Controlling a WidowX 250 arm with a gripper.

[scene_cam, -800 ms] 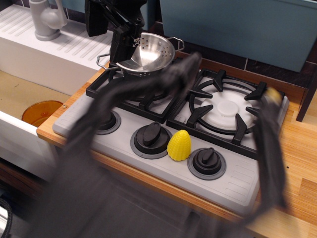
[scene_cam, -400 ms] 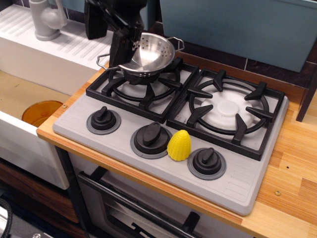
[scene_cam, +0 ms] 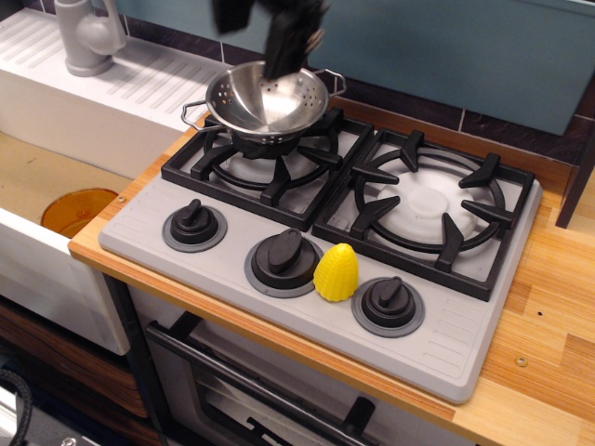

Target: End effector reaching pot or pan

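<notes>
The shiny steel colander (scene_cam: 268, 104), with perforated holes and two wire loop handles, sits upright on the back-left burner grate (scene_cam: 270, 172). My black gripper (scene_cam: 286, 58) hangs just above the colander's far rim, near the top edge of the view, and is motion-blurred. Its fingers point down toward the bowl's inside. I cannot tell whether they touch the rim, nor whether they are open or shut. Most of the arm is cut off by the top of the frame.
A yellow toy corn (scene_cam: 336, 272) stands between the stove knobs at the front. An orange bowl (scene_cam: 77, 210) lies in the sink at the left, below a grey faucet (scene_cam: 85, 37). The right burner (scene_cam: 428, 203) holds nothing. A teal wall panel (scene_cam: 446, 46) rises behind the stove.
The gripper has moved from the colander's left rim up and right, over the bowl. The colander has not moved. A dark blur crossing the oldest frame is gone.
</notes>
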